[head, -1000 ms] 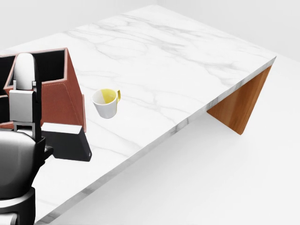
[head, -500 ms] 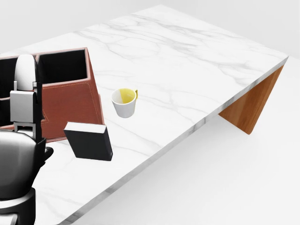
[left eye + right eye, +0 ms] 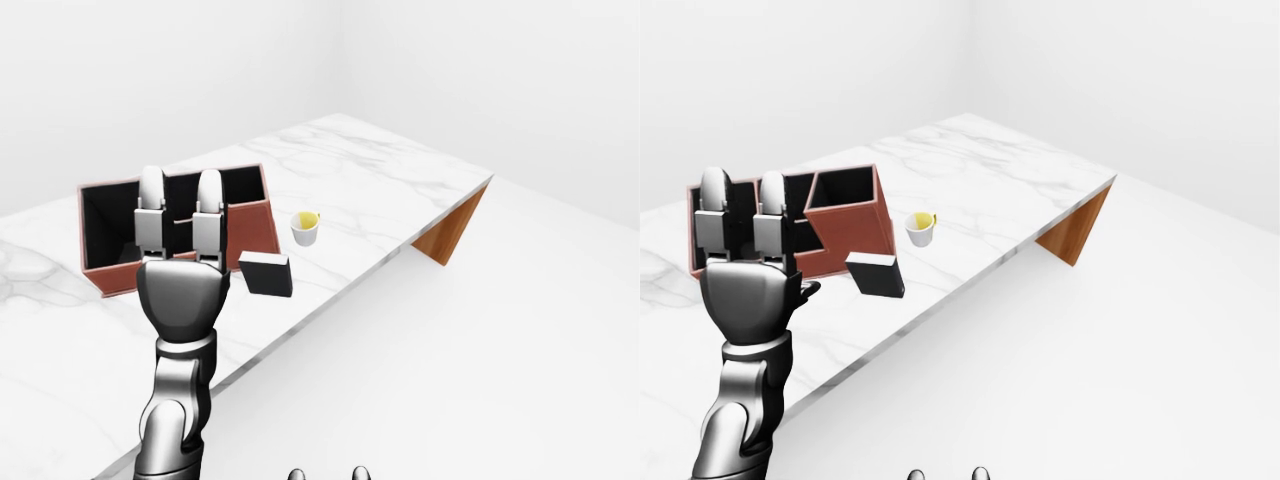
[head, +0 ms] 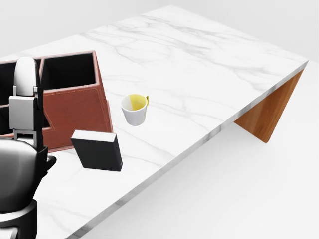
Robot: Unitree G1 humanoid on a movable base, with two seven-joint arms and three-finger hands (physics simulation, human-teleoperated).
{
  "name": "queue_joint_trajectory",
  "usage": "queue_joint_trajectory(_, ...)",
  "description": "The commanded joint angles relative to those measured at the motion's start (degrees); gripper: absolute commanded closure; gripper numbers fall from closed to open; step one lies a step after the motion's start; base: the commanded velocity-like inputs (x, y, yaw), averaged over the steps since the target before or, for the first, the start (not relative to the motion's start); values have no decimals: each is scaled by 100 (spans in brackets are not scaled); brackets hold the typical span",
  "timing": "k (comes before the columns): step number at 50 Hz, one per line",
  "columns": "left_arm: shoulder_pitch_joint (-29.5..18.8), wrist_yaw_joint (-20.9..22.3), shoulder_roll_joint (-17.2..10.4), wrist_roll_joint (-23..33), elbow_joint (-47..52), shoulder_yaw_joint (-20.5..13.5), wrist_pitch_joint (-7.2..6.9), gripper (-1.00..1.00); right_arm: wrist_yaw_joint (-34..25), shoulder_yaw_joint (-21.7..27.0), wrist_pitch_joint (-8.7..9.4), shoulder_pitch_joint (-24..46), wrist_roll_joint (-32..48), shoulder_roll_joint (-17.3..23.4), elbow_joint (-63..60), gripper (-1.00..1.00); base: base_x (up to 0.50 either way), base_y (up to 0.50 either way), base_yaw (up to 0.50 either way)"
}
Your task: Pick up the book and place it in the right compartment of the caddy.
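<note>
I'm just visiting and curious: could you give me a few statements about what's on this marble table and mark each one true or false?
1. The book lies on the table outside the caddy. True.
2. The cup stands inside the caddy. False: it stands on the table, right of the caddy in the head view.
3. The left hand holds the book. False: its fingers point up, open, holding nothing.
4. The cup's inside is yellow. True.

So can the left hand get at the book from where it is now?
Probably yes: the left hand is raised, fingers open, just left of the book, and nothing stands between them; the caddy sits behind.
</note>
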State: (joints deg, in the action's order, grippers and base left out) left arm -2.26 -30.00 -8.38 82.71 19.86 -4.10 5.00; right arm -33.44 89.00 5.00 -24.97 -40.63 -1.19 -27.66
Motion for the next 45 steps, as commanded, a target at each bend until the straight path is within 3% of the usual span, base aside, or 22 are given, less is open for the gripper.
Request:
queue_joint_trajectory(1,4,0,5,1,38,2,0,-100,-12,12,0,-7,-16,14,14,-100,13,-10,0)
queue_joint_trajectory(45,-38,0,-3,1,-49,-3,0,-100,59,11,0,13,-33,32,25,-100,20,-16,0)
